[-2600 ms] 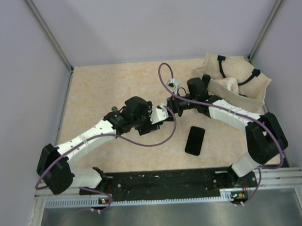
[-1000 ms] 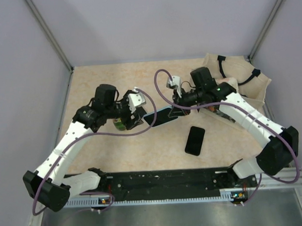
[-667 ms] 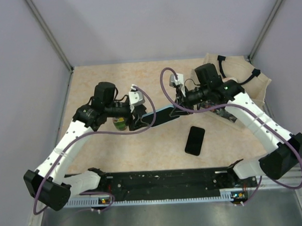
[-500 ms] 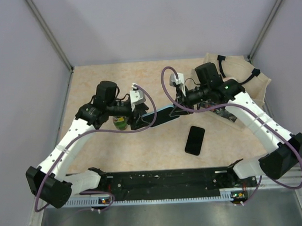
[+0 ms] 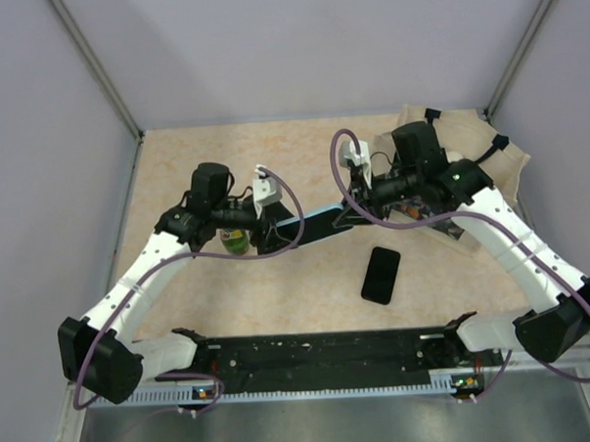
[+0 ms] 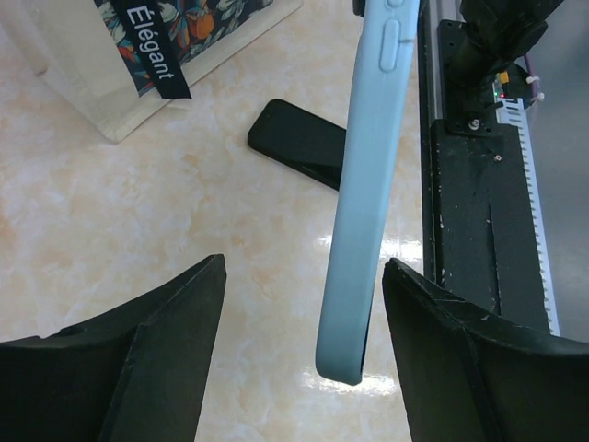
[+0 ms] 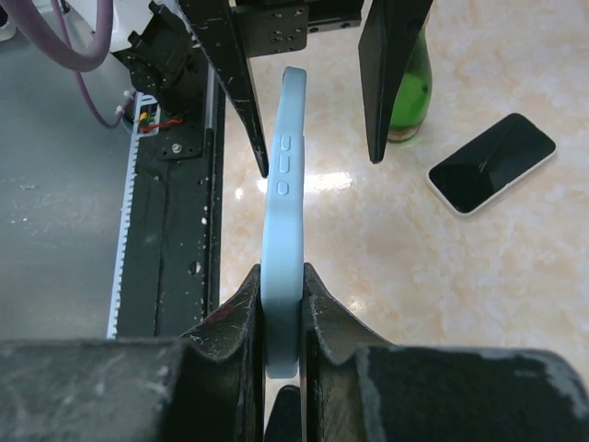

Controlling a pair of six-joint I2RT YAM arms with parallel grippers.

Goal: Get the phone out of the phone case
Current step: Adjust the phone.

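Phone case [image 7: 283, 230] is pinched at its right end by right gripper [image 7: 281, 299] and held off the table. Left gripper [image 6: 304, 276] has been brought round its left end, jaws spread. Phone [image 5: 381, 274] is still in the case; another lies bare, near-right of centre.

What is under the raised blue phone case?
Marbled table; a black phone lies flat nearby, one end covered by the blue phone case in the left wrist view. The case still has a phone in it.
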